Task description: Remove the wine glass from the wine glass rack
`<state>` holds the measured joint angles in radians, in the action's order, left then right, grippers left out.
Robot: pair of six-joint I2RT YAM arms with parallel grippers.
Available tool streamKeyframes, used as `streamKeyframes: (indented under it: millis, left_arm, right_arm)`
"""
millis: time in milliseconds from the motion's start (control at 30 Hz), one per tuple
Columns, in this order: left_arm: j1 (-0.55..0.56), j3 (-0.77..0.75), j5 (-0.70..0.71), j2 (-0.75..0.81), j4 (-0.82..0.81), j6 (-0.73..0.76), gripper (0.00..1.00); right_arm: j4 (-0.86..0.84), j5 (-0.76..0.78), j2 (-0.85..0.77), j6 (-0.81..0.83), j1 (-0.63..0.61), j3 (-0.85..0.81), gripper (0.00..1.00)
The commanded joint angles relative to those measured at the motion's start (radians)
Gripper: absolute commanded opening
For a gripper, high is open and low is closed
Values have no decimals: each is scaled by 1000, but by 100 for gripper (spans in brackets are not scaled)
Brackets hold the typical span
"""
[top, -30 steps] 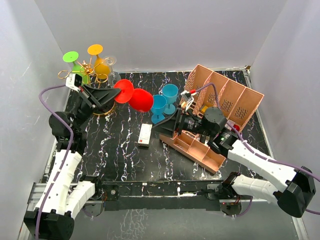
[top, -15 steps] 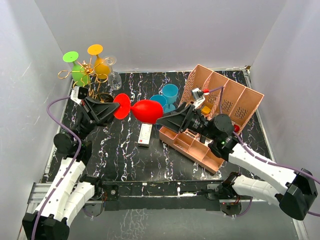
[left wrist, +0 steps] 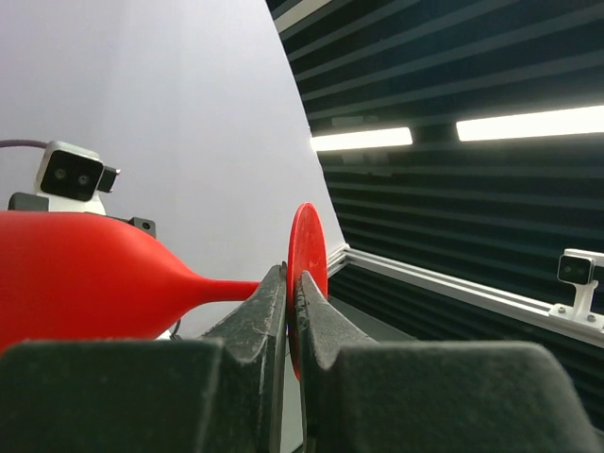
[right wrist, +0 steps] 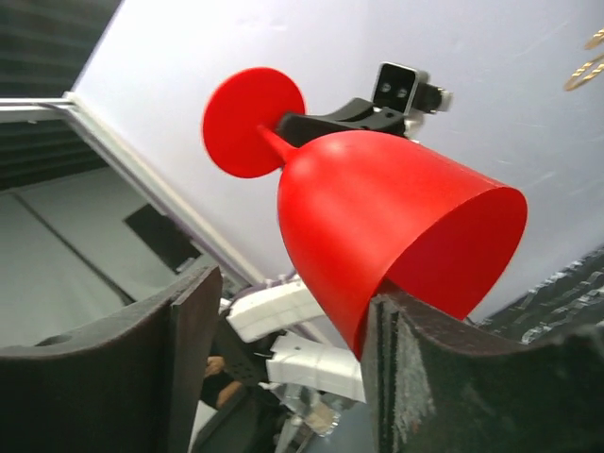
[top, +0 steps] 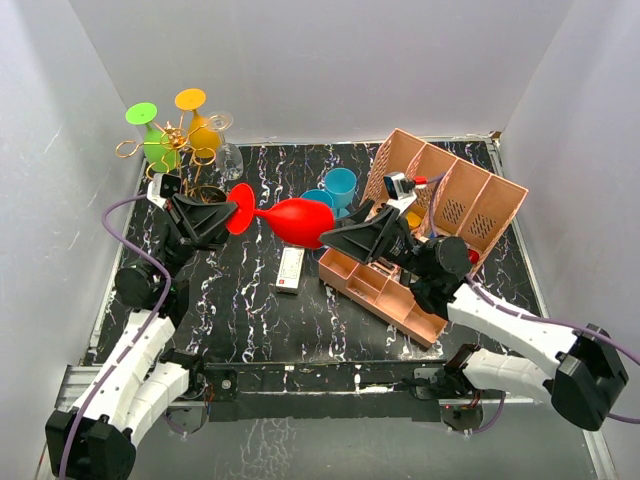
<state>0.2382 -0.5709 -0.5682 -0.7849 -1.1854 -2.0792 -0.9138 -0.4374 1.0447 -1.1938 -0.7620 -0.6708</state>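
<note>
Two grippers of mine are at one red wine glass (top: 292,220).

1. Glass position. It lies horizontal in the air above the black marbled table (top: 240,310), between my two arms and well apart from the wine glass rack (top: 176,138). Its foot points to my left and its open bowl to my right.

2. Left gripper (top: 228,216). It is clamped tight on the edge of the round foot. In the left wrist view the disc stands upright between the two fingers, and the stem runs off to the bowl.

3. Right gripper (top: 328,232). Its jaws stand apart, one inside the bowl's mouth and one outside. In the right wrist view one of the fingers (right wrist: 193,326) shows a clear gap to the bowl, while the other meets the rim. The bowl is not clamped.

4. Rack. It stands upright at the far left corner. A green glass (top: 150,132) and an orange glass (top: 198,122) hang on it, foot up, and a clear glass (top: 226,152) sits at its right side.

5. Other items. Blue cups (top: 338,188) stand just behind the bowl. A pink organizer (top: 450,200) lies at the right. A white box (top: 290,270) rests on the table below the glass.
</note>
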Motion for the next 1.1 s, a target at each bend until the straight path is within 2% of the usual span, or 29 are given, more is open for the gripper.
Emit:
streamKeyframes:
  millis: [0,133,267,400,533,600,767,833,1033,1067]
  left_arm:
    - [4,15,48,-7,-121,-54,0]
    - [5,36,81,-27,-172,-85,0]
    - [4,63,116,-39,-217,-115,0]
    - [5,71,120,-35,-210,-115,0]
    - [4,57,102,-20,-153,-73,0]
    - [5,50,91,-8,-115,-45,4]
    - [4,38,31,43,71,73,22]
    - [4,42,15,72,176,144,36]
    - [5,77,31,183,427,297,94]
    - [4,76,33,198,478,331,97]
  right_arm:
    - [-347,-76,50,-140,-2,12,58]
    - [-497,-81,80,-201,-2,28,49]
    - [-608,-68,99,-245,-2,41,33]
    - [-637,-70,107,-261,-2,36,26]
    - [-637,-75,115,-263,-2,21,10]
    - [-637,-71,115,-267,-3,24,8]
    - [-625,-39,81,-249,-2,65,8]
    - [-558,-19,48,-235,-3,91,8]
    - [-170,46,-117,-122,-2,147,8]
    - [-76,60,-155,-85,-2,142,8]
